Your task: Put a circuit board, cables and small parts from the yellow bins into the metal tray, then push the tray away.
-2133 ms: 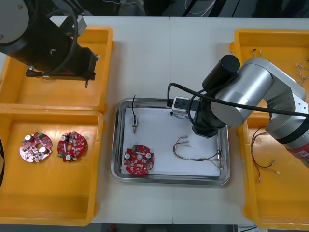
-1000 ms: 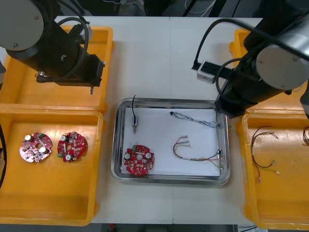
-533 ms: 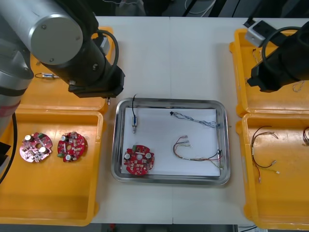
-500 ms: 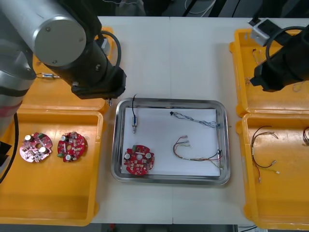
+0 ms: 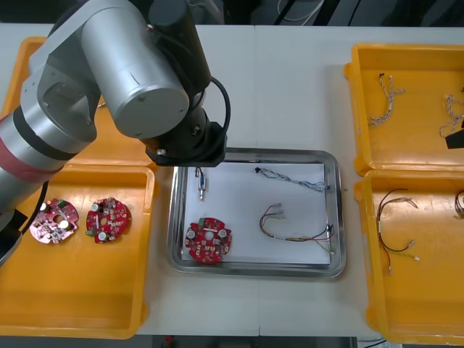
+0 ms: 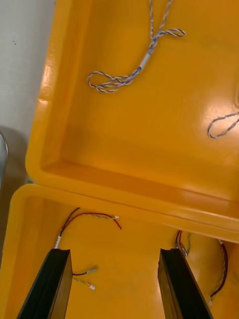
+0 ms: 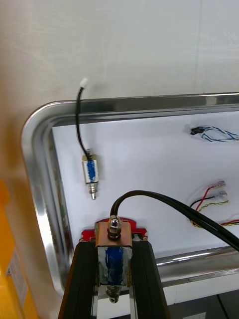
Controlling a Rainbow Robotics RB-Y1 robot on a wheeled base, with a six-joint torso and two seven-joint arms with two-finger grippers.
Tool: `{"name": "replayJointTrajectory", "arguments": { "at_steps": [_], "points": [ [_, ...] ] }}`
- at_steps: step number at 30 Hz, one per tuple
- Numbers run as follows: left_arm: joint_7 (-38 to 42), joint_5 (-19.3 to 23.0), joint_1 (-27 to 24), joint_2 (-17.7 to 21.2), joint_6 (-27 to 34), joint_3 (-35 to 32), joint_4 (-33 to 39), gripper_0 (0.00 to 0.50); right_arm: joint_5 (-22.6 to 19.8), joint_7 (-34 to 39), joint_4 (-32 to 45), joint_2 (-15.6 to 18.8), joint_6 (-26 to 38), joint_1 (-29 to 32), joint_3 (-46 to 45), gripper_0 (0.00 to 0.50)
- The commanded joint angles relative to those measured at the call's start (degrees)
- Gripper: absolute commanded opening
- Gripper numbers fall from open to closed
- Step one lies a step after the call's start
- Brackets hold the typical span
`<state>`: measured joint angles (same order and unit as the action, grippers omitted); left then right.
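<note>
So the left gripper [image 7: 114,246] is clenching a small metal part with a blue body and a black cable [image 7: 114,259] between its black fingers [image 7: 83,279]. It's hanging over the upper-left corner of the shiny rectangular metal tray [image 5: 254,270] in the middle of the front view. That corner's rim is sitting right under the wrist, and a second small blue metal part [image 5: 201,185] is lying just inside it, so things are getting tight there. The white middle of the tray is lying bare, and the table strip above the tray is sitting open too. A round red circuit board [image 5: 209,241] is lying lower left in the tray, a twisted blue and white cable [image 5: 290,179] upper right, and a red and yellow cable [image 5: 297,230] lower right. The right gripper [image 6: 114,279] is hanging with its fingers spread by the wall between the upper-right yellow bin [image 5: 413,87] and the lower-right yellow bin [image 5: 435,290]. Versus half a second ago, the left arm has swung in from the upper-left yellow bin [image 5: 116,154] and the right arm has pulled off to the right edge.
</note>
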<state>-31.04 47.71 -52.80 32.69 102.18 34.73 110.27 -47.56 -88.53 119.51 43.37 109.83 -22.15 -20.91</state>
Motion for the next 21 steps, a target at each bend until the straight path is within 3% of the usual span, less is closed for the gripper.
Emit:
{"name": "replayJointTrajectory", "arguments": {
  "at_steps": [1, 8, 15, 21],
  "points": [
    [5.73, -0.95, -3.71, 0.97, -3.74, 4.56, -0.41, 0.0, -0.25, 0.9, 2.39, 2.86, 0.17, 4.66, -6.25, 0.5],
    [6.34, -4.38, -4.06, -0.96, -8.93, 8.6, -5.6, 0.0, 2.65, 2.04, 3.88, 2.77, 0.17, 8.44, -8.01, 0.5],
    [6.96, -6.49, -4.15, -2.54, -14.03, 11.77, -10.43, 0.0, 1.42, 7.32, 4.41, 2.24, 0.17, 12.49, -8.71, 0.5],
    [7.57, -8.6, -4.15, -3.78, -17.45, 14.76, -13.95, 0.0, 1.15, 7.58, 4.32, 0.75, 0.17, 15.03, -8.45, 0.5]
  ]
}}
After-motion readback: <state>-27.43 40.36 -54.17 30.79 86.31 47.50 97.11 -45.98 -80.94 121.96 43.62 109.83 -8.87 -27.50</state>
